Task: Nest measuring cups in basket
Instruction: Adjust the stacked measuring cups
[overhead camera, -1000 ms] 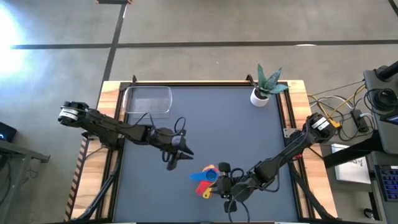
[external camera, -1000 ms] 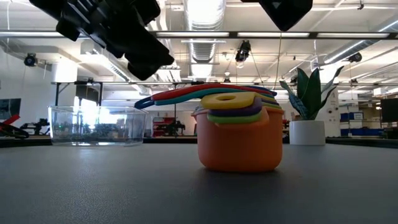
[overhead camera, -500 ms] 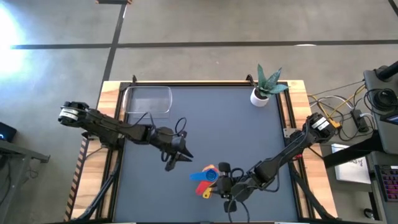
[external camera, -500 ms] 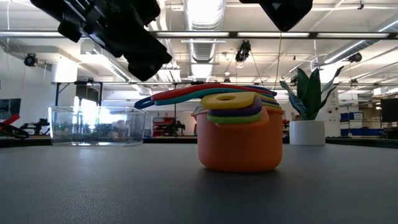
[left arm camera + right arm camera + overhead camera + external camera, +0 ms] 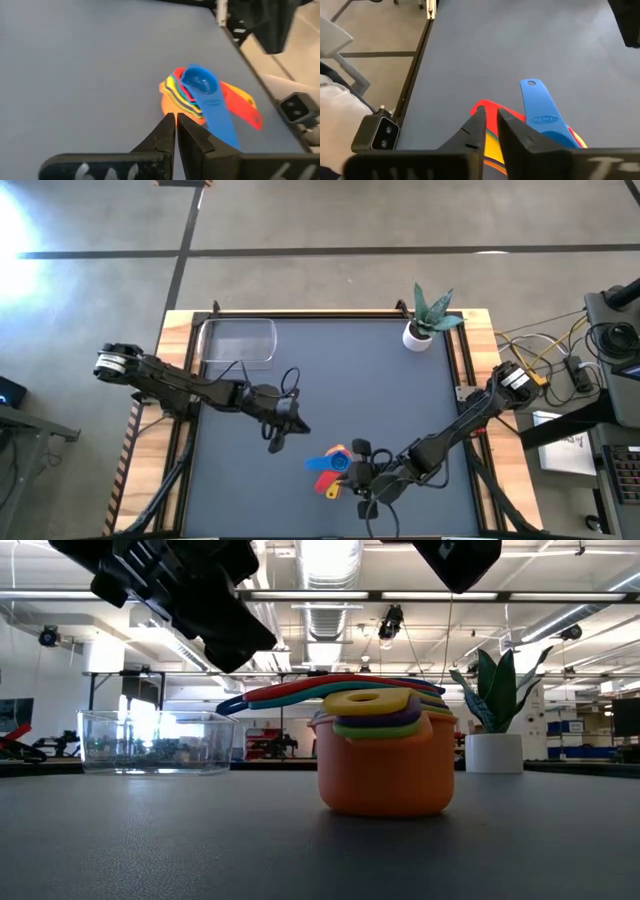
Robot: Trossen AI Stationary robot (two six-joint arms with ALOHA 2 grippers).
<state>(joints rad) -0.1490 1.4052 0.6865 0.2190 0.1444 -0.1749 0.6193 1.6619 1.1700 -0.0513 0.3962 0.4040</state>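
Note:
The measuring cups (image 5: 335,465) stand nested in one stack on the dark mat near the table's near edge, with an orange cup (image 5: 385,775) at the bottom and a blue one (image 5: 197,82) on top. Their handles fan out to one side. The clear basket (image 5: 238,340) sits apart at the far left corner. My left gripper (image 5: 175,116) hovers shut to the left of the stack, raised above the table (image 5: 225,635). My right gripper (image 5: 490,114) hangs just above the stack's near right side, its fingers a narrow gap apart, touching nothing.
A small white pot with a green plant (image 5: 418,332) stands at the far right corner. Wooden rails edge the table on both sides. Bare mat lies between the stack and the basket (image 5: 155,740). Cables and equipment sit beyond the right edge.

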